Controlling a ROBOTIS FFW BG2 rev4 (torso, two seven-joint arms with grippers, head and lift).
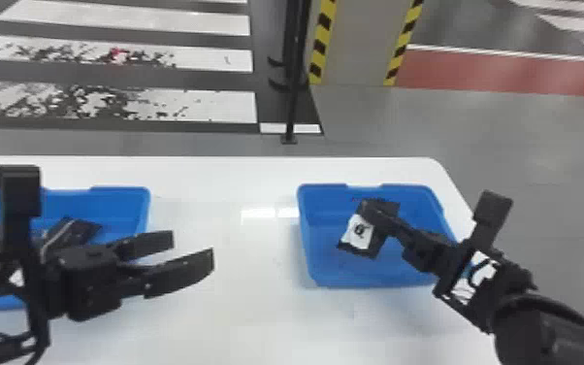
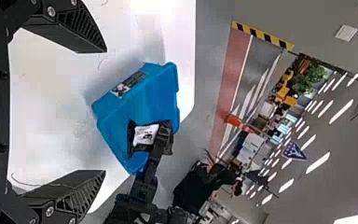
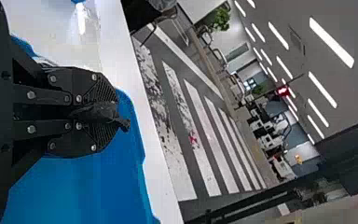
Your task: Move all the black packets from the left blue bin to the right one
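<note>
In the head view my right gripper (image 1: 371, 213) is over the right blue bin (image 1: 327, 272), shut on a black packet (image 1: 381, 238) with a white label. The right wrist view has that gripper (image 3: 95, 112) with its two fingers pressed together on the dark packet (image 3: 123, 123). My left gripper (image 1: 191, 252) stands open and holds nothing, beside the left blue bin (image 1: 121, 194), where black packets (image 1: 75, 230) lie partly behind the arm. In the left wrist view the fingers of the left gripper (image 2: 105, 112) are wide apart, with the right bin (image 2: 161, 93) and held packet (image 2: 144, 135) beyond.
Both bins stand on a white table (image 1: 237, 310), one at each side. A dark pole (image 1: 293, 97) and a pillar with yellow and black edges (image 1: 354, 43) rise behind the table's far edge.
</note>
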